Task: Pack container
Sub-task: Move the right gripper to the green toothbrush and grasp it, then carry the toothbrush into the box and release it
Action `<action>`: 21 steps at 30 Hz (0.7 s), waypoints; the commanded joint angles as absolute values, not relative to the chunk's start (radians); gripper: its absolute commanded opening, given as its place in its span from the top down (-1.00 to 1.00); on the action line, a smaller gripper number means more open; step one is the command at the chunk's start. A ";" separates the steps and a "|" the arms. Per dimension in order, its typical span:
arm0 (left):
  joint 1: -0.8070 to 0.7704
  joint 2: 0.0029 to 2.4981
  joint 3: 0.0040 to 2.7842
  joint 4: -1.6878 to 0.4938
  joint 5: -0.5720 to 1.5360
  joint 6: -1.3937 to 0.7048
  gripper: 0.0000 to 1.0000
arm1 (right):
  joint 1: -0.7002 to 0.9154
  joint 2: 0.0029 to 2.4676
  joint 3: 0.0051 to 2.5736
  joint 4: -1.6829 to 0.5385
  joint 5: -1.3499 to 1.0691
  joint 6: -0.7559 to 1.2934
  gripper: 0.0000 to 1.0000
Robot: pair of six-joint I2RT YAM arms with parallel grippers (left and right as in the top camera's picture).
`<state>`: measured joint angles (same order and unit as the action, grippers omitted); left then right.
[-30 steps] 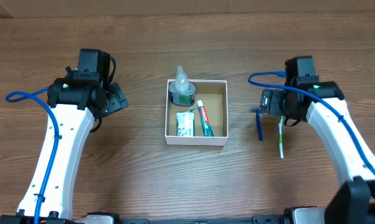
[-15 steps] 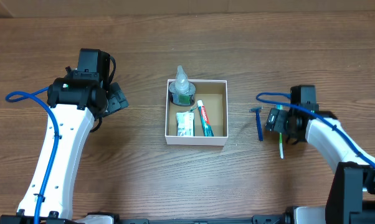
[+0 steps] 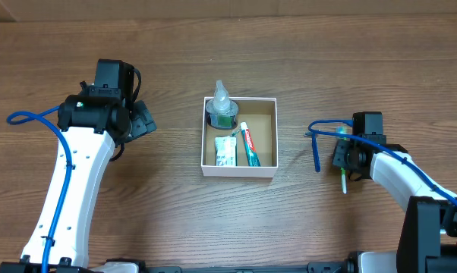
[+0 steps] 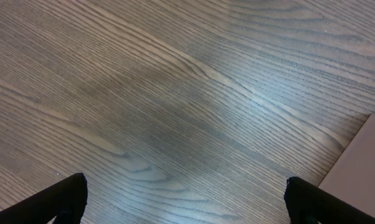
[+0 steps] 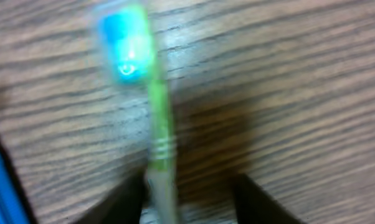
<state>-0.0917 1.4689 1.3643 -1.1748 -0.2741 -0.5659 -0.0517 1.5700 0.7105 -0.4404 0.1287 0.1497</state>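
The container (image 3: 265, 129) sits mid-tabletop (image 3: 175, 212), holding a capped bottle (image 3: 222, 106), a toothpaste tube (image 3: 249, 145) and a small white-and-green packet (image 3: 225, 152). Well to its right, the right claw (image 5: 187, 190) is low over a green toothbrush (image 5: 157, 130), closing, with a finger on either side of the handle. A blue razor (image 3: 315, 154) lies just beside. The left claw (image 4: 187, 202) hangs released, left of the container.
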 commanded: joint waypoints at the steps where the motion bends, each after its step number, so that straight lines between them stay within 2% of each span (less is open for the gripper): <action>1: -0.090 1.453 1.384 -1.174 -0.288 -0.546 -1.00 | -0.055 1.567 0.693 -0.438 0.138 0.149 0.31; 3: -0.090 1.453 1.384 -1.174 -0.288 -0.546 -1.00 | -0.055 1.567 0.693 -0.439 0.138 0.149 0.32; 6: -0.090 1.453 1.384 -1.174 -0.288 -0.546 -1.00 | -0.055 1.567 0.695 -0.440 0.138 0.149 0.44; 10: -0.090 1.453 1.384 -1.174 -0.288 -0.546 -1.00 | -0.055 1.567 0.712 -0.460 0.138 0.149 0.71; 13: -0.090 1.453 1.384 -1.174 -0.288 -0.546 -1.00 | -0.055 1.567 0.714 -0.462 0.138 0.149 0.80; 17: -0.090 1.453 1.384 -1.174 -0.288 -0.546 -1.00 | -0.055 1.567 0.723 -0.474 0.138 0.149 0.81; 19: -0.090 1.453 1.384 -1.174 -0.288 -0.546 -1.00 | -0.055 1.565 0.760 -0.524 0.138 0.159 0.91; 21: -0.090 1.453 1.384 -1.174 -0.288 -0.546 -1.00 | -0.054 1.565 0.820 -0.597 0.135 0.199 0.92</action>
